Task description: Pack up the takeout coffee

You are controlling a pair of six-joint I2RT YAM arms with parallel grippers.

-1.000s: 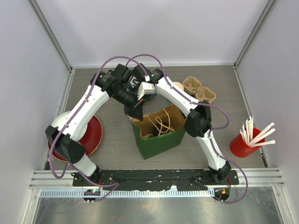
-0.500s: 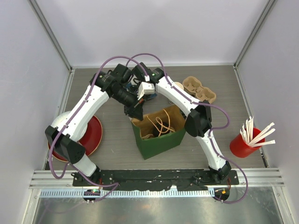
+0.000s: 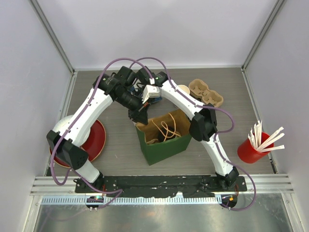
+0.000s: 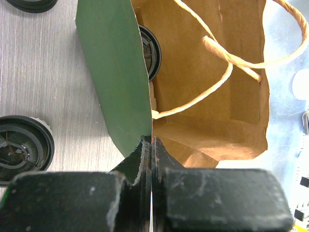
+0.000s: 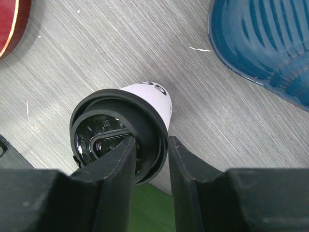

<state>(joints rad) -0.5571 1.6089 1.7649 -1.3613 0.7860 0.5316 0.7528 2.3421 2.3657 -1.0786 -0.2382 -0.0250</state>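
Observation:
A green paper bag with a brown inside and twine handles stands open mid-table. My left gripper is shut on the bag's back-left rim. A black lid shows inside the bag. My right gripper is shut on the lid rim of a white takeout coffee cup, one finger in the lid's recess and one outside, just beside the bag's green edge. In the top view the arms hide this cup. Two more black-lidded cups stand on the table behind the bag.
A red plate lies at the left and a blue dish behind the bag. A cardboard cup carrier and a cream round cup sit at the back right. A red cup of white straws stands at the right.
The right arm's elbow has shifted slightly to the left. Nothing else has visibly moved.

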